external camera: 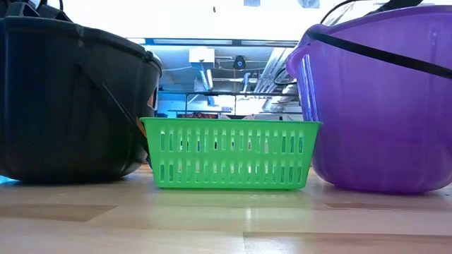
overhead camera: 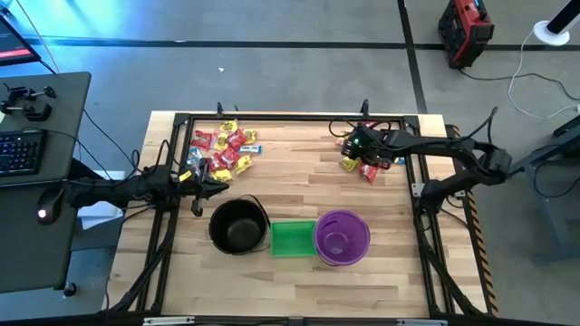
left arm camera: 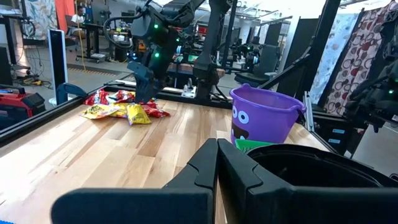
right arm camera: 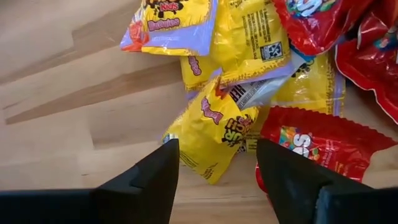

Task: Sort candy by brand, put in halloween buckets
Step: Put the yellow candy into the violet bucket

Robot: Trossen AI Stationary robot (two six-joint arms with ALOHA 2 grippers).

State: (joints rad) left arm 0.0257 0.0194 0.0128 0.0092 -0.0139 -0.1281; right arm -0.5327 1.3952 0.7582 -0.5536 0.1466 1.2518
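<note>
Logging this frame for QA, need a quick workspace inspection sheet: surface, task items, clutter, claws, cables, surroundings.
Surface: light wood table in a black frame.
Job's things: black pail, green basket and purple bucket in a row near the middle of the table; no candy seen inside in the high view. One candy pile far left, a smaller candy pile far right.
Clutter: nothing seen.
Claws: left claw shut, empty, beside the black pail; right claw open over a yellow wrapper.
Cables: white cable on the floor.
Surroundings: keyboard on a side desk; red case on the floor.
</note>
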